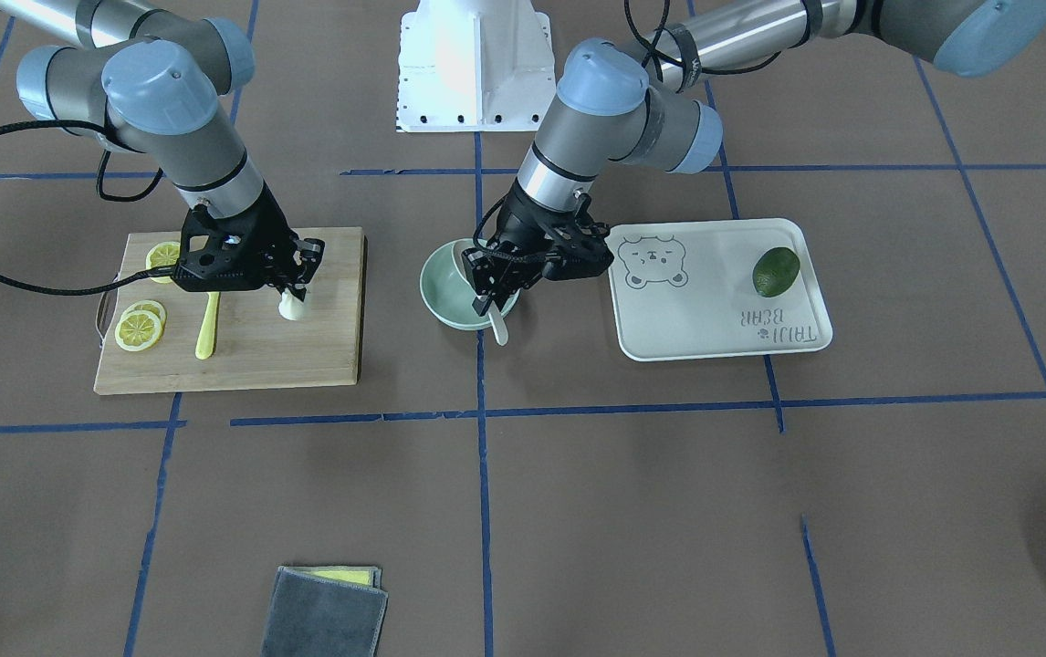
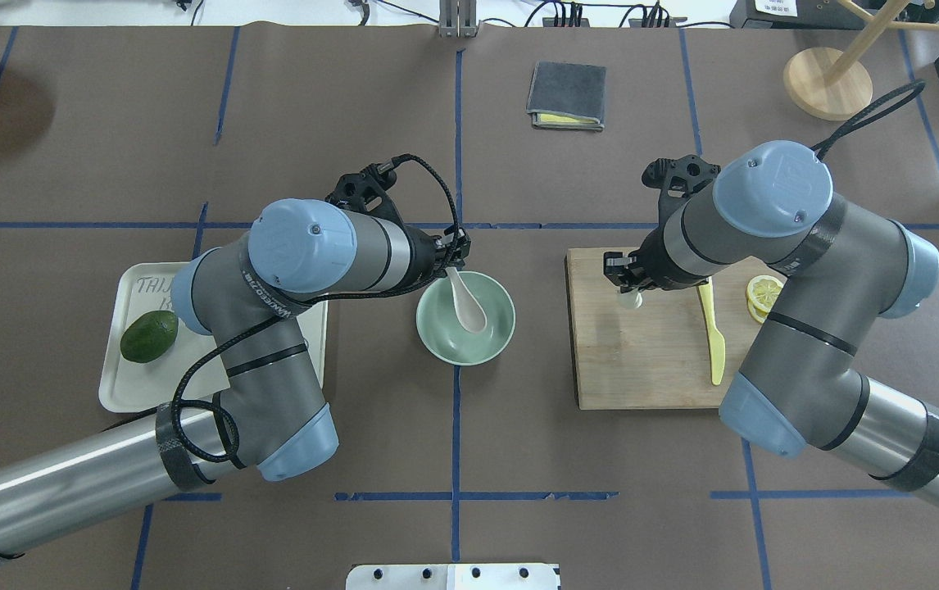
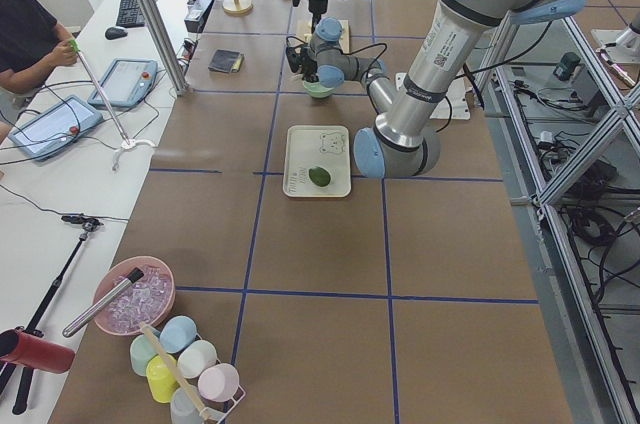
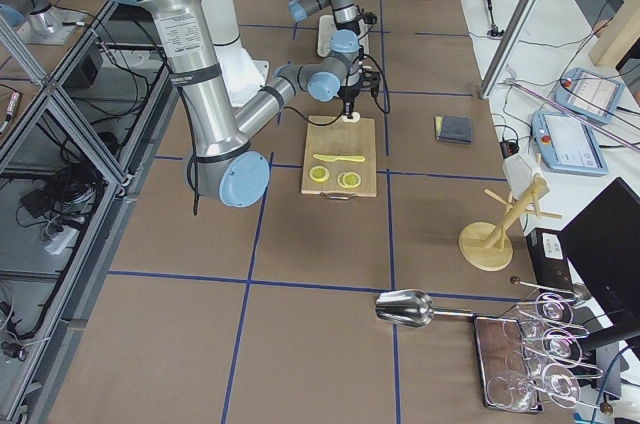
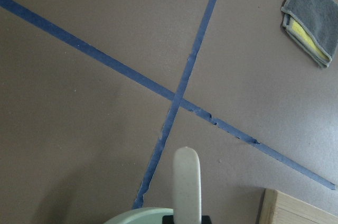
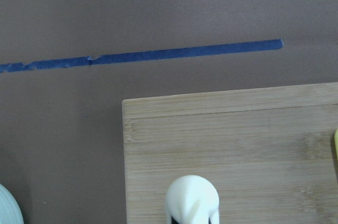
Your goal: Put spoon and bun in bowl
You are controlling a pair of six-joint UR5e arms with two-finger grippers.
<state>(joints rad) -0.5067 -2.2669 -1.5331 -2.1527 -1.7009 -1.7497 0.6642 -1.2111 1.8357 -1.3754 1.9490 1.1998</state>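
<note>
The mint-green bowl (image 2: 494,340) stands at the table's middle, also in the front view (image 1: 436,297). My left gripper (image 2: 453,264) is shut on the off-white spoon (image 2: 467,305). The scoop lies tilted inside the bowl and the handle end (image 1: 498,330) sticks out past the rim, as the left wrist view (image 5: 187,182) shows. My right gripper (image 2: 629,283) is shut around the white bun (image 2: 631,300) at the wooden board (image 2: 650,369); the bun also shows in the front view (image 1: 293,307) and the right wrist view (image 6: 191,198). Whether the bun touches the board I cannot tell.
A yellow plastic knife (image 2: 712,332) and lemon slices (image 2: 763,292) lie on the board. A white bear-print tray (image 2: 129,393) with a dark green avocado (image 2: 148,336) sits by the left arm. A folded grey cloth (image 2: 566,96) lies at the far side.
</note>
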